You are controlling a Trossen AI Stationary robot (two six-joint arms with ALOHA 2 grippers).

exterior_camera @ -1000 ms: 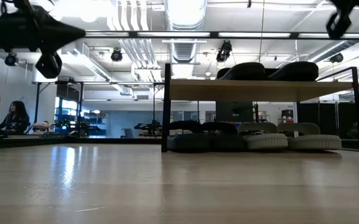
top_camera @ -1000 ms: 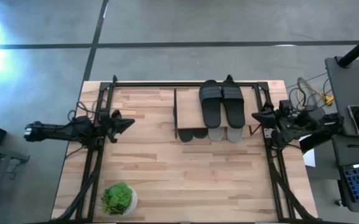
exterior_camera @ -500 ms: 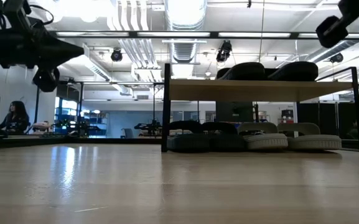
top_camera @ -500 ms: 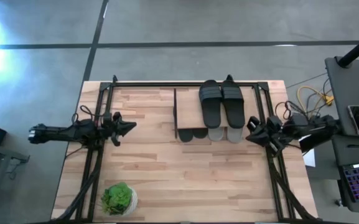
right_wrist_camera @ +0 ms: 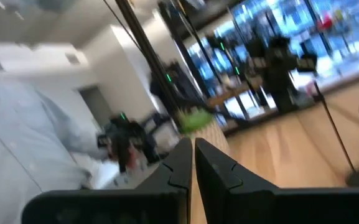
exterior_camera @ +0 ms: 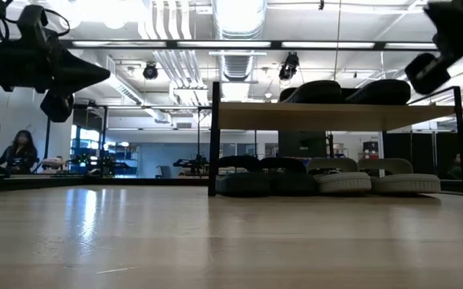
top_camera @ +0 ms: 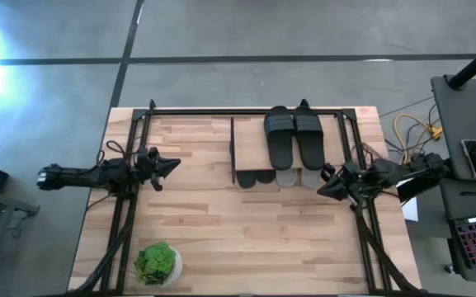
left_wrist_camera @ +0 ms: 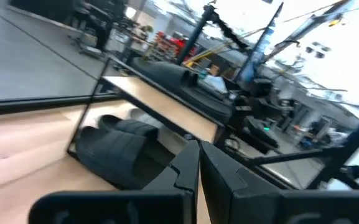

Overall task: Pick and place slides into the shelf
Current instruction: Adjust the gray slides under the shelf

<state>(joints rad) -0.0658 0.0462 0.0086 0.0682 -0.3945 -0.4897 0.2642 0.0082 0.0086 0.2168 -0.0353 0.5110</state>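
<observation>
Slides [top_camera: 294,136]: matte black rubber, wide straps, atop wood-topped shelf [top_camera: 250,144]; both grippers [top_camera: 172,164] [top_camera: 322,183] pinched closed, empty.

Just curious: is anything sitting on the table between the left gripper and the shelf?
No. In the high view, only bare tabletop lies between the left gripper and the shelf.

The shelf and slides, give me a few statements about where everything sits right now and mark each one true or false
1. A black pair of slides lies on top of the shelf. True.
2. The lower level of the shelf is bare. False: a dark pair and a light grey pair sit there.
3. The left gripper holds a slide. False: it is shut on nothing.
4. The potted plant stands apart from the shelf. True.
</observation>
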